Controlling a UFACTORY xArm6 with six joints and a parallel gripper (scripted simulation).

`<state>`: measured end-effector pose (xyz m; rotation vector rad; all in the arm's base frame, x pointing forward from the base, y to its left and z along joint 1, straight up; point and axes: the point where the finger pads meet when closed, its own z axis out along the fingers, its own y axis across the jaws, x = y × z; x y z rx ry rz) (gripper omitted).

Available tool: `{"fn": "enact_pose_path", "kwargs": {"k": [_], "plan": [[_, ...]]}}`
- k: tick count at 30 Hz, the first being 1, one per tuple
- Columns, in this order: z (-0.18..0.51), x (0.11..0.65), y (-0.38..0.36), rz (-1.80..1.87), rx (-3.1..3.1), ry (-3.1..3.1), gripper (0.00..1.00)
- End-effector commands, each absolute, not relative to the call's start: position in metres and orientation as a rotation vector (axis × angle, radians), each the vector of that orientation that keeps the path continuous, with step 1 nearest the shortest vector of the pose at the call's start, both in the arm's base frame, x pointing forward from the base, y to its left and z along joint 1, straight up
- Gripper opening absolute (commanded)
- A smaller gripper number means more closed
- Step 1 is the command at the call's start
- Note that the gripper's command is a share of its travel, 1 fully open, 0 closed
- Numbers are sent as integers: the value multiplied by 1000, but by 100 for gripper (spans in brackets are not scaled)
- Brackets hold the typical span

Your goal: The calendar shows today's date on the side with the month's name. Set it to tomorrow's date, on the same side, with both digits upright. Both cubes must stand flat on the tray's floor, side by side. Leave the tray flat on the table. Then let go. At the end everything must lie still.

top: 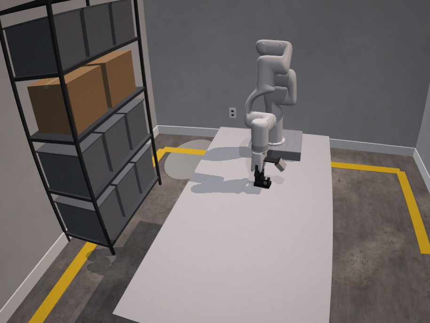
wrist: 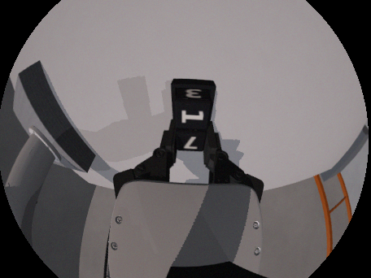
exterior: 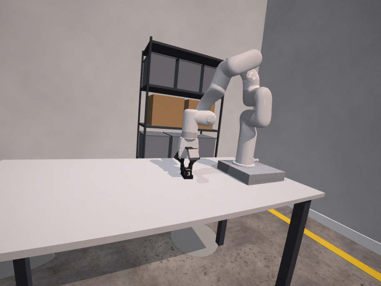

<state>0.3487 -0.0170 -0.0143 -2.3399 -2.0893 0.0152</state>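
Note:
A small black calendar cube (top: 262,181) with white digits stands on the white table in front of the arm's base. It shows a 3 in the exterior view (exterior: 188,174) and a 0 in the top view. In the wrist view the black shape (wrist: 191,116) shows 7, 1 and 3 in a row, so it may be two cubes side by side; I cannot tell for sure. My gripper (top: 257,176) points straight down and is shut on the cube at the part with the 7 (wrist: 191,141); it also shows in the exterior view (exterior: 185,166). I cannot make out a tray or a month's name.
The arm's grey base plinth (top: 284,146) stands just behind the cube in the top view, and to the right of it in the exterior view (exterior: 250,175). A black shelf rack (top: 79,121) with boxes stands on the floor left of the table.

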Motion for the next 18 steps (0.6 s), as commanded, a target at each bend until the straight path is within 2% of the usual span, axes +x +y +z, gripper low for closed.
{"fn": "enact_pose_path", "kwargs": {"k": [1, 5, 6, 8, 9, 11, 12, 14, 15, 17, 18], "plan": [[-13, 350, -17, 11, -2342, -2091, 27], [-13, 350, -17, 11, -2342, -2091, 27], [-13, 350, -17, 11, -2342, -2091, 31], [-13, 350, -17, 11, -2342, -2091, 31], [-13, 350, -17, 11, -2342, -2091, 35], [-13, 350, -17, 11, -2342, -2091, 35], [-13, 350, -17, 11, -2342, -2091, 39], [-13, 350, -17, 11, -2342, -2091, 39], [-13, 350, -17, 11, -2342, -2091, 43], [-13, 350, -17, 11, -2342, -2091, 43], [-13, 350, -17, 11, -2342, -2091, 47]]}}
